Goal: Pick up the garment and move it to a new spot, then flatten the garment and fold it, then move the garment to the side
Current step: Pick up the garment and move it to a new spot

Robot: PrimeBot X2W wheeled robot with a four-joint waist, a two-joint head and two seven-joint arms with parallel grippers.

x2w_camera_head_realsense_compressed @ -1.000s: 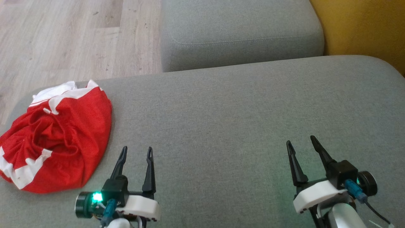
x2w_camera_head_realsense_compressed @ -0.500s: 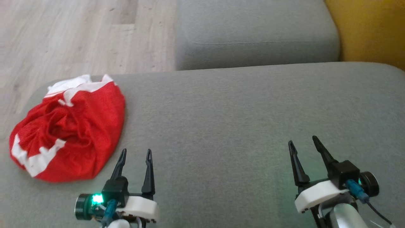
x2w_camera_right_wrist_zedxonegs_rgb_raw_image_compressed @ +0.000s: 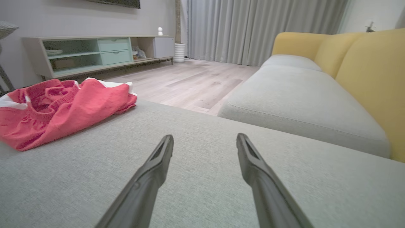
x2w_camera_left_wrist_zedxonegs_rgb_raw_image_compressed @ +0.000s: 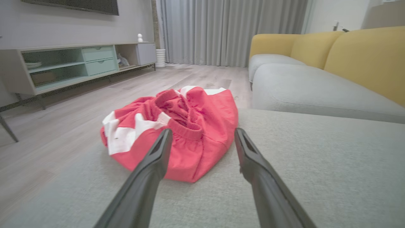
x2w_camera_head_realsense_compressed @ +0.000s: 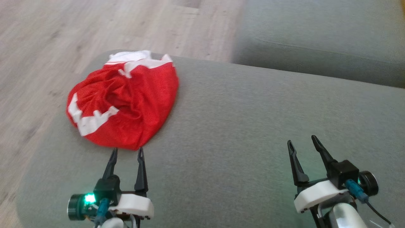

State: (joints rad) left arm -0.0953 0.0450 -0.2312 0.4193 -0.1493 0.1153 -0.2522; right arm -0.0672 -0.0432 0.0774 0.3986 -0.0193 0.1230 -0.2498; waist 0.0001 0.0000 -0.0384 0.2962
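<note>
garment: the crumpled red mesh jersey with white bands (x2w_camera_head_realsense_compressed: 123,104) sits in a heap at the upper left of the head view, on the far corner of the big grey fabric sofa cushion (x2w_camera_head_realsense_compressed: 253,126). Its white edge is right at the cushion's rim, next to the pale wood floor (x2w_camera_head_realsense_compressed: 47,47).
left claw: the left claw (x2w_camera_head_realsense_compressed: 127,148) is at the lower left of the head view, its 2 dark fingers spread wide with nothing in them. The tips are right at the near edge of the jersey, and honestly I can't tell if they touch it.
left wrist view: the jersey (x2w_camera_left_wrist_zedxonegs_rgb_raw_image_compressed: 177,133) fills the middle, just past the left claw (x2w_camera_left_wrist_zedxonegs_rgb_raw_image_compressed: 203,131).
right claw: the right claw (x2w_camera_head_realsense_compressed: 301,139) is at the lower right, also wide open and empty, over bare cushion and well apart from the jersey.
right wrist view: the jersey (x2w_camera_right_wrist_zedxonegs_rgb_raw_image_compressed: 60,107) lies at the far left, with the right claw (x2w_camera_right_wrist_zedxonegs_rgb_raw_image_compressed: 205,136) pointing at plain grey fabric.
background: a 2nd grey seat cushion (x2w_camera_head_realsense_compressed: 316,47) at the upper right, a yellow backrest (x2w_camera_left_wrist_zedxonegs_rgb_raw_image_compressed: 364,57), a low cabinet with pale green drawers (x2w_camera_left_wrist_zedxonegs_rgb_raw_image_compressed: 79,63) and grey curtains (x2w_camera_left_wrist_zedxonegs_rgb_raw_image_compressed: 231,31).
</note>
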